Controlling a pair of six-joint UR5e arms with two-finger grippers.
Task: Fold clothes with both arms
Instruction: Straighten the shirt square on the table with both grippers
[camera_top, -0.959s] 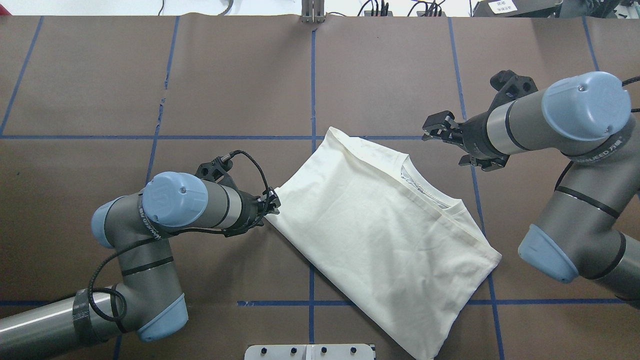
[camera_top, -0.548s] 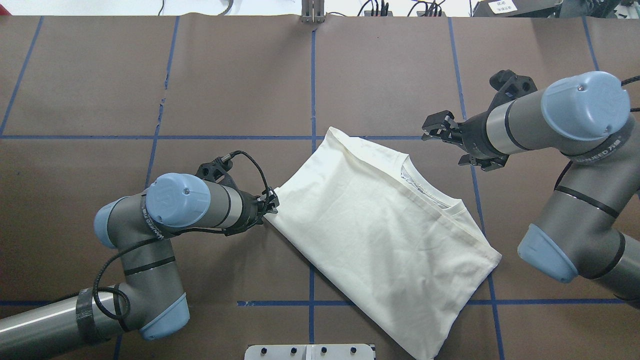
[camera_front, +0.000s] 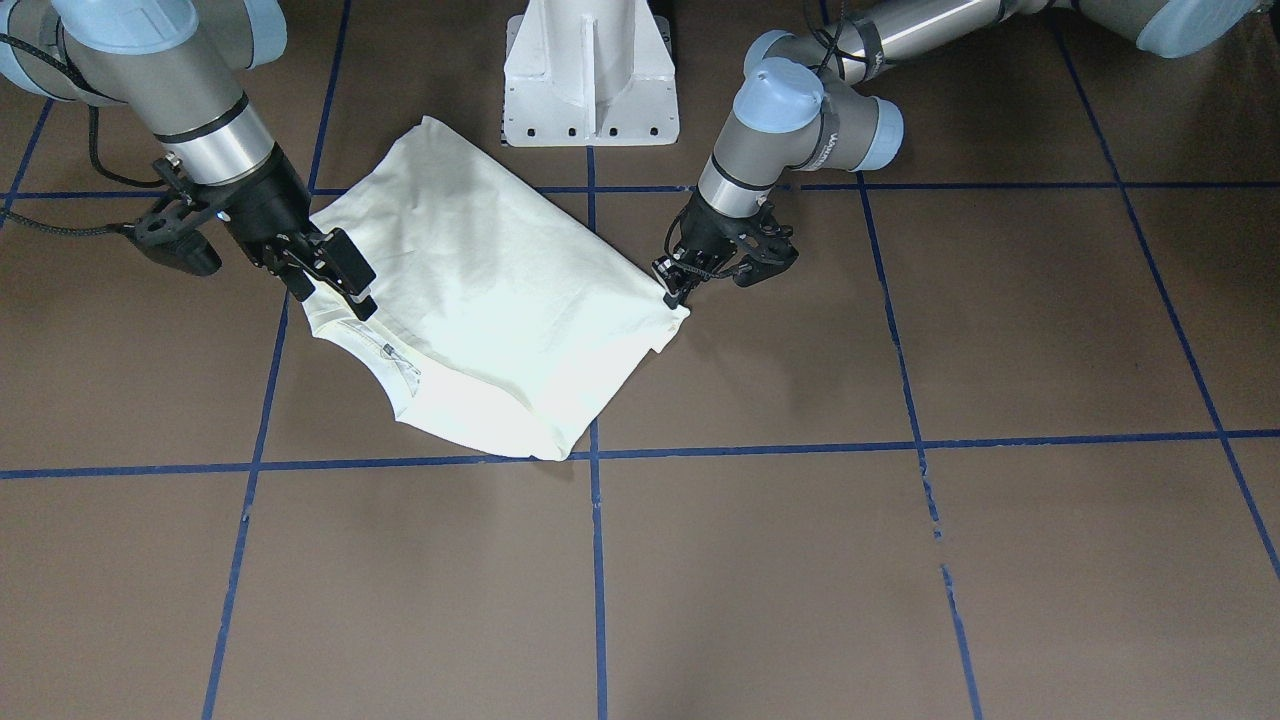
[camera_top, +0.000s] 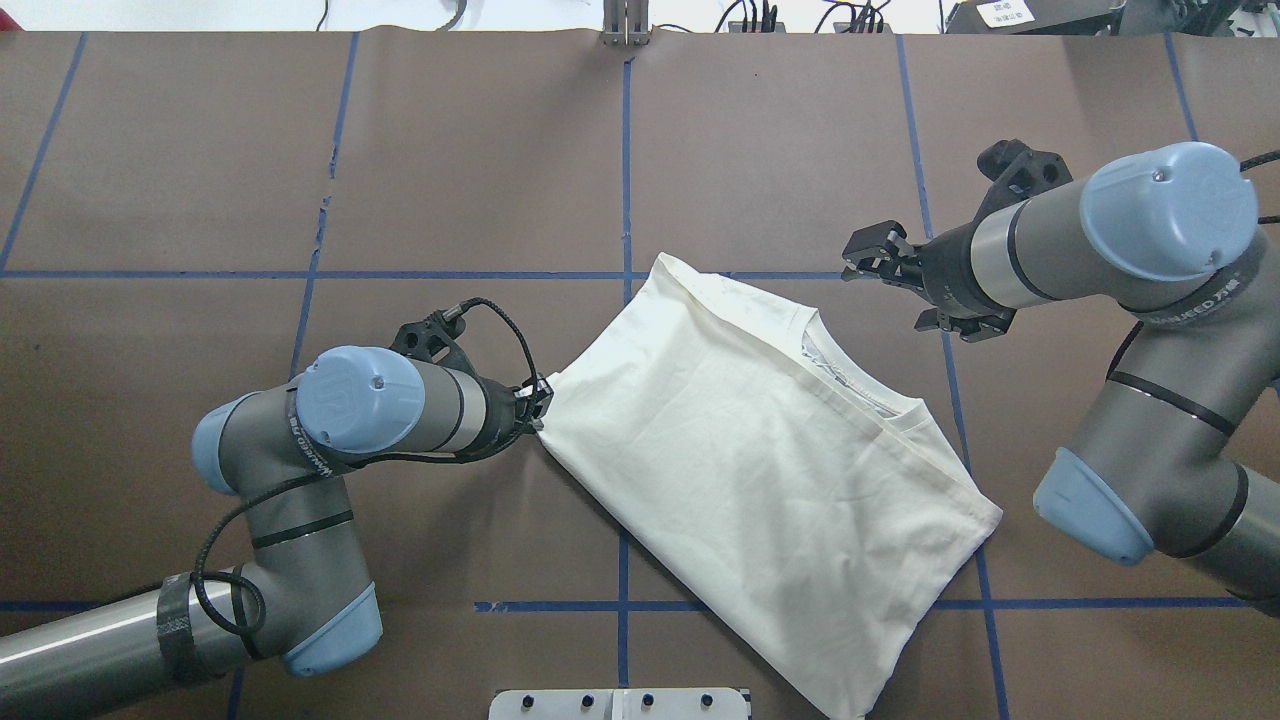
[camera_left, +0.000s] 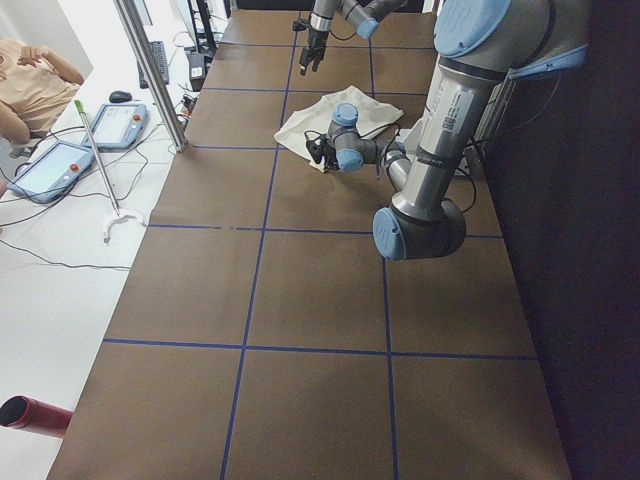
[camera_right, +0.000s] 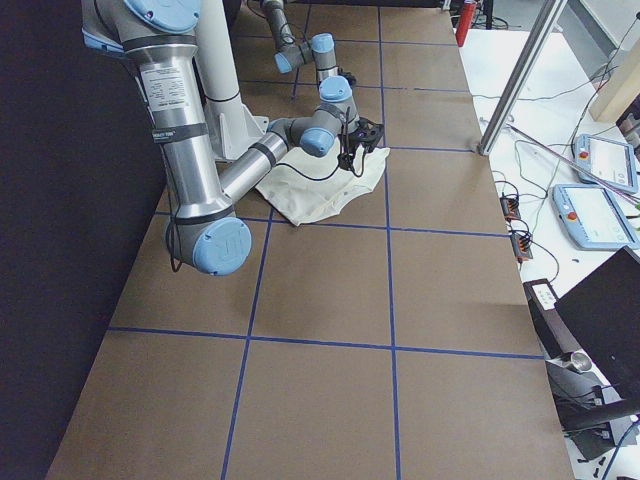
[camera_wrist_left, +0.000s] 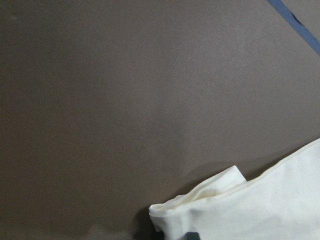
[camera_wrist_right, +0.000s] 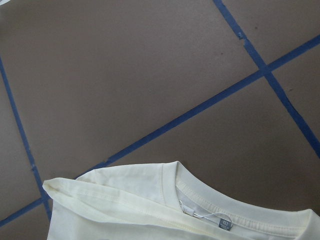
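The cream-white T-shirt (camera_top: 760, 460) lies folded on the brown table, plain side up, with its collar and label showing at the far right edge (camera_wrist_right: 200, 200). The print is hidden. My left gripper (camera_top: 540, 400) is low at the shirt's left corner (camera_wrist_left: 200, 200) and looks shut on that corner; in the front view (camera_front: 672, 290) its fingers pinch the corner. My right gripper (camera_top: 862, 258) is open and empty, well above the table just beyond the collar; the front view (camera_front: 335, 280) shows its jaws spread over the shirt's edge.
The white pedestal base (camera_front: 588, 75) stands at the near table edge behind the shirt. Blue tape lines (camera_top: 625, 150) grid the brown table cover. An operator (camera_left: 35, 85) and teach pendants sit beside the table's far side.
My left arm has barely moved, but its gripper has closed on the shirt's left corner. The right arm and the shirt have barely moved.
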